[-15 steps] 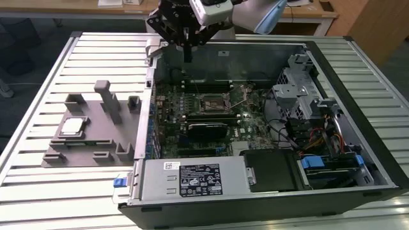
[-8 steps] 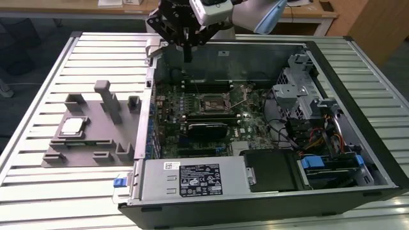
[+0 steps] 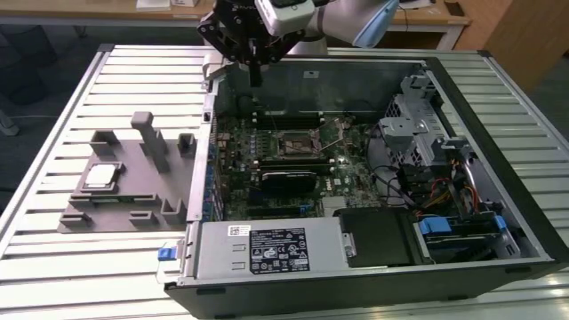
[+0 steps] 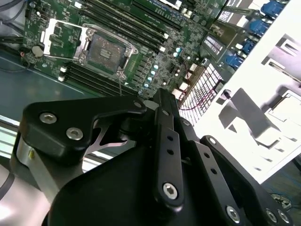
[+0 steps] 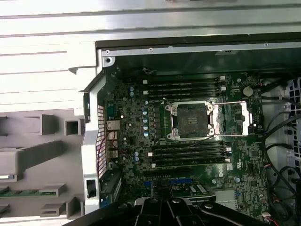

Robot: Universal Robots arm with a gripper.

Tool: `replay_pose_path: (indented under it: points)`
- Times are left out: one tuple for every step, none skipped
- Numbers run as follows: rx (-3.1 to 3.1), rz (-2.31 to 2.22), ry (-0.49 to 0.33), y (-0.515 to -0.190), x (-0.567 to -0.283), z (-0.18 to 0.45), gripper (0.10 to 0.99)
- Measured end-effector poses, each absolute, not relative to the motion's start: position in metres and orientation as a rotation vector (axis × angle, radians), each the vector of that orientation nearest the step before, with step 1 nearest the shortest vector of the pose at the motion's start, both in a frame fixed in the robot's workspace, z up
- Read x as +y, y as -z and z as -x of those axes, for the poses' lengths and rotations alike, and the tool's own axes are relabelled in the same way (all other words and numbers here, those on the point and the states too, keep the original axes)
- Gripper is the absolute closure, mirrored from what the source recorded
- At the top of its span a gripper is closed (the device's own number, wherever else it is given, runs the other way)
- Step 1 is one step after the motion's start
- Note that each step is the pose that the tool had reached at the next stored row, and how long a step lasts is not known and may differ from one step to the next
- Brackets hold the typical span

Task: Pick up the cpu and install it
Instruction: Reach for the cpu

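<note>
Silvery-grey square metal-topped cpu: dull sheen. Grey plastic fixture: matt. Ribbed metal table: satin. Green circuit board: glossy.

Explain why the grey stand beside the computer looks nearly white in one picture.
In the second wrist view the grey fixture is overexposed, nearly white, while the motherboard is evenly lit; in the exterior view the fixture shows its real grey, the cpu resting on it; in the first wrist view the table slats glare pale.
</note>
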State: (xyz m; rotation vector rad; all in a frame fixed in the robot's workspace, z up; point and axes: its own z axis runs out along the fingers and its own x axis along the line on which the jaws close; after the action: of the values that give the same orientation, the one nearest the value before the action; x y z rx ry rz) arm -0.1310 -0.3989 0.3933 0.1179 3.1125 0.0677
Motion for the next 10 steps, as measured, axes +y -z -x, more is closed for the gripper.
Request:
replay_pose_path:
  points:
    - [3.112, -0.118, -0.068, -0.393, -0.399, 0.132, 0.980]
    - [3.112, -0.118, -0.068, -0.393, -0.399, 0.134, 0.980]
    - [3.112, -0.118, -0.068, -0.393, -0.399, 0.135, 0.980]
    - [3.112, -0.118, -0.068, -0.393, -0.399, 0.137, 0.980]
    - [3.112, -0.118, -0.068, -0.393, -0.399, 0.138, 0.980]
    - [3.113, -0.118, -0.068, -0.393, -0.399, 0.140, 0.980]
    - [3.112, -0.118, -0.068, -0.393, -0.399, 0.141, 0.980]
    - [3.113, -0.118, -0.067, -0.393, -0.399, 0.143, 0.980]
    - [3.113, -0.118, -0.068, -0.393, -0.399, 0.144, 0.980]
    - [3.112, -0.118, -0.068, -0.393, -0.399, 0.146, 0.980]
